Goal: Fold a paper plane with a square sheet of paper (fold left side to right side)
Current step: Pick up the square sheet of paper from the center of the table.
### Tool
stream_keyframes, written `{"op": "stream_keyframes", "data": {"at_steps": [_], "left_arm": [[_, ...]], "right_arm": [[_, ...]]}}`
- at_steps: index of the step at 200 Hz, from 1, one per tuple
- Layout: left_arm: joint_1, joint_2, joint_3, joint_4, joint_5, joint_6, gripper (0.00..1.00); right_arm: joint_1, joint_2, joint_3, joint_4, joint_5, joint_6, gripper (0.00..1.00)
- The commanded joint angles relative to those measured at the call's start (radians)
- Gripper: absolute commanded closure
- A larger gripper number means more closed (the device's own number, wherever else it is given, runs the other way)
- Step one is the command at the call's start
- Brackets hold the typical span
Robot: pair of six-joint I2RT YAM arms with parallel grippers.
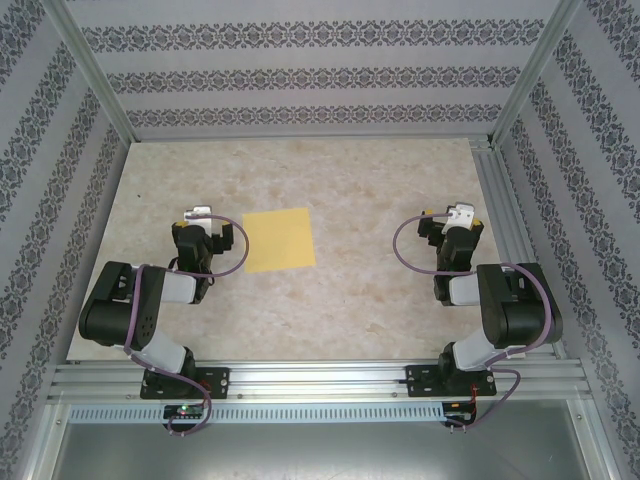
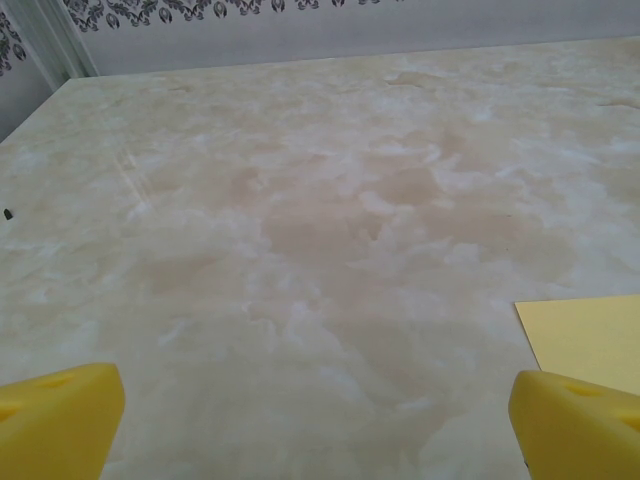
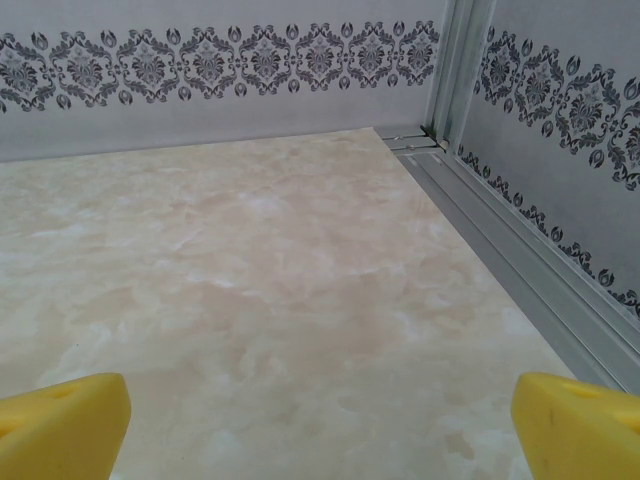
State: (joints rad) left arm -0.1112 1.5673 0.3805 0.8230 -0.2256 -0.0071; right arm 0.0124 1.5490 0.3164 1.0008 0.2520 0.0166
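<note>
The square sheet of paper (image 1: 279, 240) lies flat on the marbled table, yellow-orange and unfolded, a little left of centre. Its far-left corner shows at the right edge of the left wrist view. My left gripper (image 1: 198, 214) rests just left of the sheet, apart from it, jaws wide open with yellow fingertips (image 2: 60, 420) at the frame's bottom corners and bare table between them. My right gripper (image 1: 455, 215) sits far to the right of the sheet, also open, yellow fingertips (image 3: 575, 425) spread over bare table.
Patterned walls enclose the table (image 1: 370, 180) on three sides. An aluminium rail (image 3: 520, 260) runs along the right edge close to the right arm. Both arms are folded back near their bases at the front rail (image 1: 320, 380).
</note>
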Motion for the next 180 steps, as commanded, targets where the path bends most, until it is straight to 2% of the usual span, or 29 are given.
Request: {"op": "stream_keyframes", "data": {"at_steps": [1,13,22,42,57,81,108,139,180], "left_arm": [[0.012,-0.008,0.011,0.055,0.01,0.011,0.0],[0.011,-0.046,0.032,-0.015,0.003,0.008,0.0],[0.011,-0.108,0.074,-0.16,0.006,0.008,0.0],[0.012,-0.244,0.179,-0.461,0.083,-0.035,0.0],[0.011,-0.307,0.241,-0.618,0.148,-0.121,0.0],[0.011,-0.32,0.362,-0.886,0.192,-0.307,0.0],[0.008,-0.28,0.448,-1.095,0.338,-0.411,0.0],[0.004,-0.246,0.433,-1.17,0.552,-0.537,0.0],[-0.034,-0.188,0.37,-1.113,0.707,-0.623,0.03]], "right_arm": [[-0.002,-0.016,0.02,0.009,-0.019,0.009,0.02],[0.0,-0.03,0.019,-0.008,-0.011,0.009,0.02],[0.0,-0.074,0.06,-0.081,-0.009,0.009,0.02],[0.001,-0.197,0.171,-0.454,0.001,0.037,0.02],[0.014,-0.237,0.245,-0.618,-0.008,0.071,0.02],[0.104,-0.256,0.344,-0.8,-0.019,0.137,0.02],[0.262,-0.179,0.514,-0.982,-0.035,0.194,0.02],[0.423,-0.026,0.719,-1.127,-0.031,0.276,0.02],[0.553,0.234,0.948,-1.205,-0.077,0.371,0.02]]}}
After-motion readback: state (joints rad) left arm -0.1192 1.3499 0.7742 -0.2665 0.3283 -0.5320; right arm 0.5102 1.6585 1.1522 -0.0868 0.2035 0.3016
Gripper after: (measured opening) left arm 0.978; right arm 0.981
